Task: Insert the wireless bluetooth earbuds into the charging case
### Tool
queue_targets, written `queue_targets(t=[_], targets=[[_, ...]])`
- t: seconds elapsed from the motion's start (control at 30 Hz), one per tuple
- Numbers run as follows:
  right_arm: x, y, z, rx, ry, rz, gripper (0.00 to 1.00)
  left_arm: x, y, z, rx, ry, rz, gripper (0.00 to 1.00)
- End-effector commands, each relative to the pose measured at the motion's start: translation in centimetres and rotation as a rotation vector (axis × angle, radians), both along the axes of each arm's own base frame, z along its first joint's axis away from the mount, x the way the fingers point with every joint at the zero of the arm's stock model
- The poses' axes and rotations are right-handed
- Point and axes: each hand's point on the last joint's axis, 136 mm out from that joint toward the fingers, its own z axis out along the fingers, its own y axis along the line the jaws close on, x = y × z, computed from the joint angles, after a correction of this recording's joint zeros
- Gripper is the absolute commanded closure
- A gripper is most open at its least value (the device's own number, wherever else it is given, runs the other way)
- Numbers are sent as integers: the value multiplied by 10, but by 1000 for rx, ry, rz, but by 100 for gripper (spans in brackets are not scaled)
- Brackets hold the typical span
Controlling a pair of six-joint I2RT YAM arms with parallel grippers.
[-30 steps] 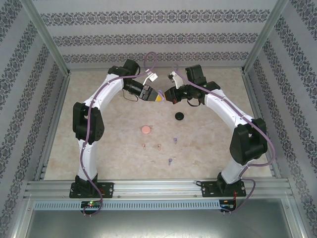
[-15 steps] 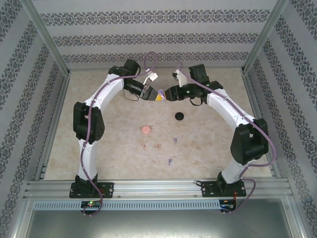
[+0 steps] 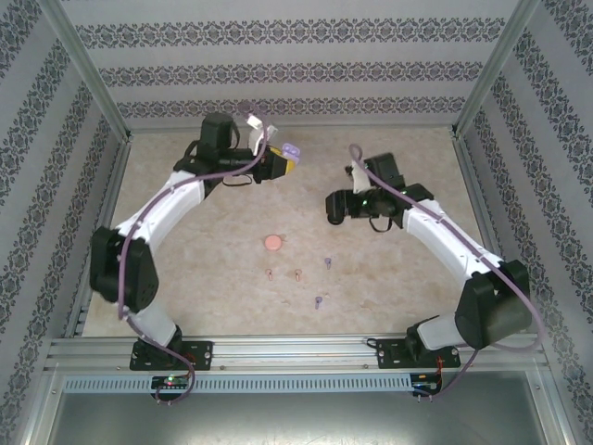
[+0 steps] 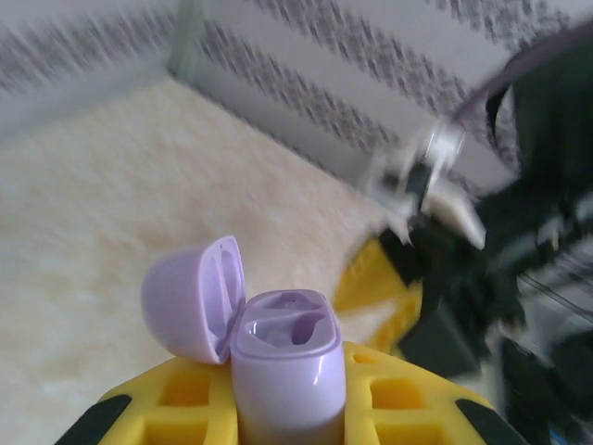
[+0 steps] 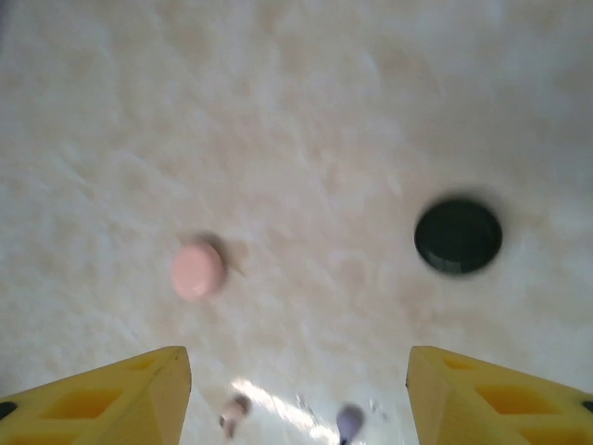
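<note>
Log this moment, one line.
left jaws: shut on lid-open light-purple round charging case | right jaws: open over beige table | light-purple stemmed earbuds: on table

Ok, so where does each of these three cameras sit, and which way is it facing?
Top external: fixed above and behind the bases, looking down on the table; both arms show, with left claw and right claw.
Left wrist: on that wrist, looking along its yellow fingers toward the patterned wall; they clamp the open purple case.
Right wrist: on that wrist, looking down between its spread fingers at the pink case and black case.
Shared: top and right wrist both show the pink case.
</note>
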Motion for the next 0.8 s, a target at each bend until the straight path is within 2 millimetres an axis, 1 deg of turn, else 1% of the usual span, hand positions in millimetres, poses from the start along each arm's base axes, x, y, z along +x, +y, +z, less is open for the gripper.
queue_targets(t=[0.0,0.07,0.17,0.23,0.33,0.43,0.57,0.67,0.77], targets=[[-16,-9,-40,-140,106,-102,38,22,25,50,-148,-298,230,100],[-23,-9,-56,-202,142,-121,38,19,31,47,-164,-319,274,100],[-31,-8,-72,-266,178,-149,39,15,31,30,-163,-250,305,100],[-36,-7,-80,-298,200,-160,40,8,29,18,-151,-241,318,100],[-43,-4,-90,-328,227,-177,41,-10,21,10,-161,-320,283,100],[-50,-1,-100,-344,257,-188,43,-18,18,2,-154,-368,272,100],[-59,7,-116,-371,293,-178,45,-29,14,0,-184,-466,259,100],[-65,11,-127,-397,312,-170,47,-38,14,3,-223,-535,253,100],[-70,13,-136,-424,327,-167,49,-45,15,5,-241,-570,244,100]])
